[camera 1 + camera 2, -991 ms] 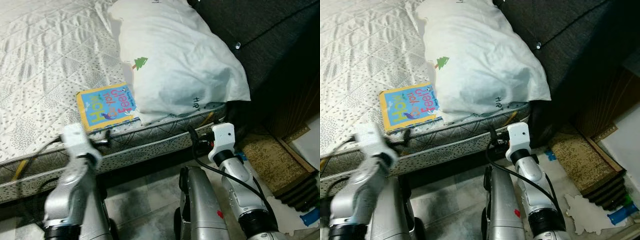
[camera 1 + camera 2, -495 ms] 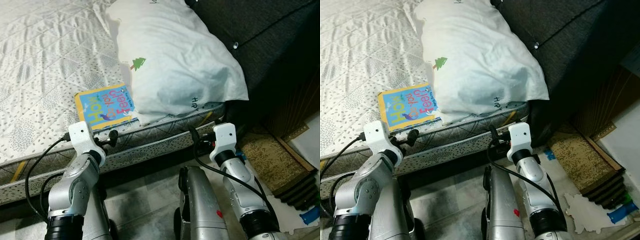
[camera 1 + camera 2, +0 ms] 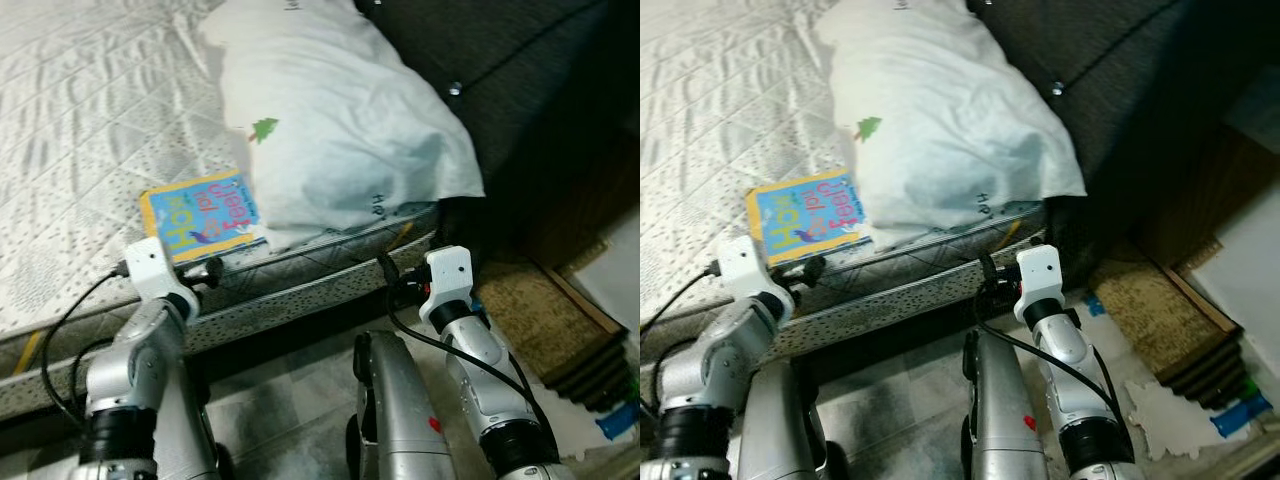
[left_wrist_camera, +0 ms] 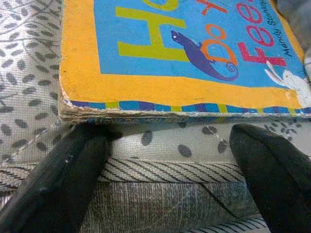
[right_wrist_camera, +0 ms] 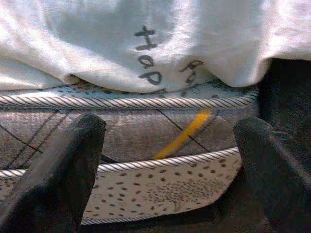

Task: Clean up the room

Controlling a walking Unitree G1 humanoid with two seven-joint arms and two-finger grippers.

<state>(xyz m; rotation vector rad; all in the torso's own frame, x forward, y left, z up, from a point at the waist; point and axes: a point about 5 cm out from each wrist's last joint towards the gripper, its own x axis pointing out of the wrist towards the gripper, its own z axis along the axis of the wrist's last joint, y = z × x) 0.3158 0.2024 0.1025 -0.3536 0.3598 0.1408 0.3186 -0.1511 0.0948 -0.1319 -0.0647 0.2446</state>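
Observation:
A children's book with a blue cover and orange border lies flat near the mattress edge, one corner tucked against the white pillow. My left gripper is open, right at the mattress edge just short of the book's worn near edge, a finger to each side. My right gripper is open too, facing the mattress side below the pillow's corner, with nothing between its fingers.
A dark upholstered headboard rises at the right. A brown mat and torn paper lie on the floor at the right. Grey tiled floor shows between my arms.
The left arm has reached forward, bringing its gripper up to the book's near edge. The head view has shifted slightly and is blurred. The right arm has stayed put.

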